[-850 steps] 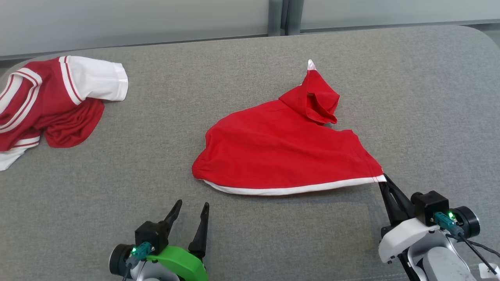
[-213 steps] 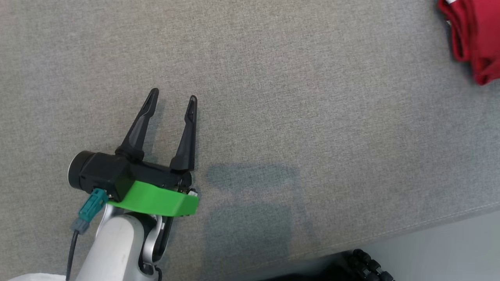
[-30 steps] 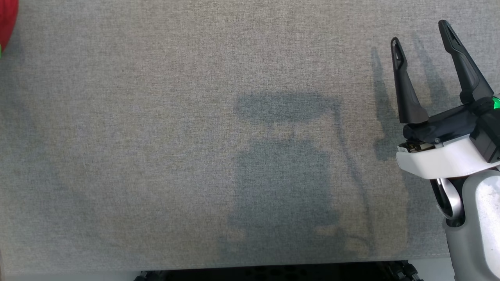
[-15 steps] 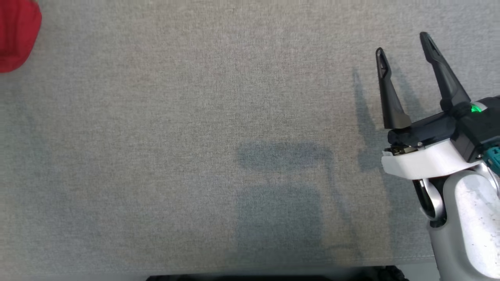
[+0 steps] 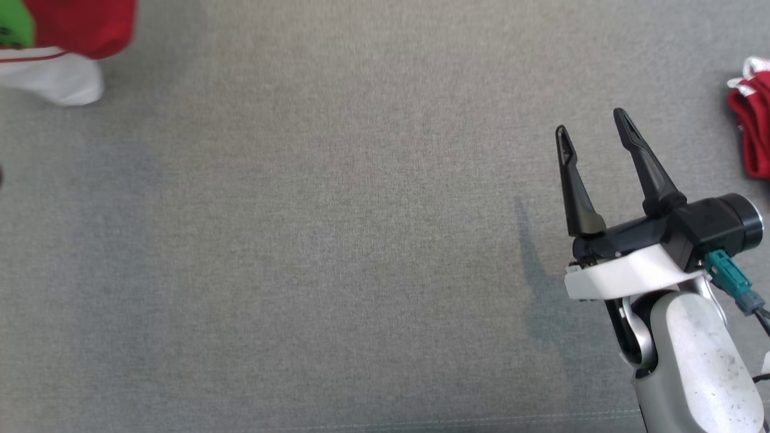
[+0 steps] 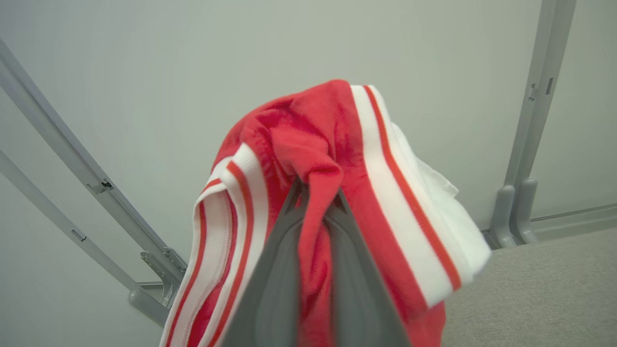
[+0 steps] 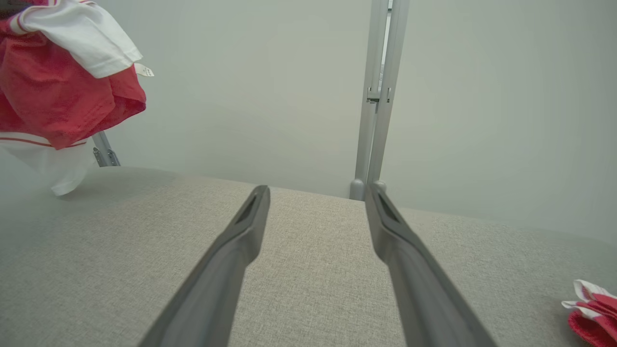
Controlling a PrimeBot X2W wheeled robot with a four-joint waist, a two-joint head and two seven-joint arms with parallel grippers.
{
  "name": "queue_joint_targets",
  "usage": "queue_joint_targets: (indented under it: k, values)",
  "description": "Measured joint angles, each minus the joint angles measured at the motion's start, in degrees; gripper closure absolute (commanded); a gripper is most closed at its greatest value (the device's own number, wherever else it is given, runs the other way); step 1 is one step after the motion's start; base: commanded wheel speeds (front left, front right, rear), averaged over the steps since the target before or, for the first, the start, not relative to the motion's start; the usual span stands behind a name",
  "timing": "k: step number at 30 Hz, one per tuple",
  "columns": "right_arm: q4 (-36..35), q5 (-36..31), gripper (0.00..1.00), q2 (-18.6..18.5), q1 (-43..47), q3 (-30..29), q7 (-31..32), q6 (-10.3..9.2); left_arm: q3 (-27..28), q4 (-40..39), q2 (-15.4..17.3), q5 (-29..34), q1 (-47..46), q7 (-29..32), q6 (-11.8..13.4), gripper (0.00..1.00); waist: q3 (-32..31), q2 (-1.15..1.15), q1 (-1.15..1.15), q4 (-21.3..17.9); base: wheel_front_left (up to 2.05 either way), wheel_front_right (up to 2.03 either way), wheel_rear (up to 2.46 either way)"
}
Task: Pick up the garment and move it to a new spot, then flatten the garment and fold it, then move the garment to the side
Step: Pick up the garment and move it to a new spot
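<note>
Grey fabric table [image 5: 337, 240] with red garment [image 5: 755, 132]

No text, brand, number or sign is reading clearly on anything in view. A small white tag [image 7: 143, 71] is hanging off the edge of the red-and-white garment [image 7: 53, 91] in the right wrist view. Any print on it is coming through too small to make out.
</note>
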Motion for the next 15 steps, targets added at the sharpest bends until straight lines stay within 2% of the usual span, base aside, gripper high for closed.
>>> queue_joint_targets:
  k: [3, 10, 15]
  values:
    - [1.18, 0.36, 0.0, 0.44, 1.19, -0.47, -0.56, 0.0, -3.98, -4.97, -0.99, -2.96, 1.87, 0.11, -0.07, 1.0, -3.14, 0.0, 0.0, -0.02, 0.0, 0.0, 0.0]
    - [2.96, 1.12, 0.0, 1.46, 5.26, -1.98, -1.56, 0.0, -12.61, -18.8, -0.87, -9.5, 9.18, 2.48, -0.05, 1.0, -10.33, 0.0, 0.0, 0.02, 0.0, 0.0, 0.0]
    - [3.13, 1.36, 0.0, 1.71, 8.03, -3.24, -2.02, 0.0, -15.97, -30.77, -0.45, -12.78, 15.93, 5.93, -0.05, 1.0, -14.49, -0.01, 0.0, 0.08, 0.0, 0.0, 0.0]
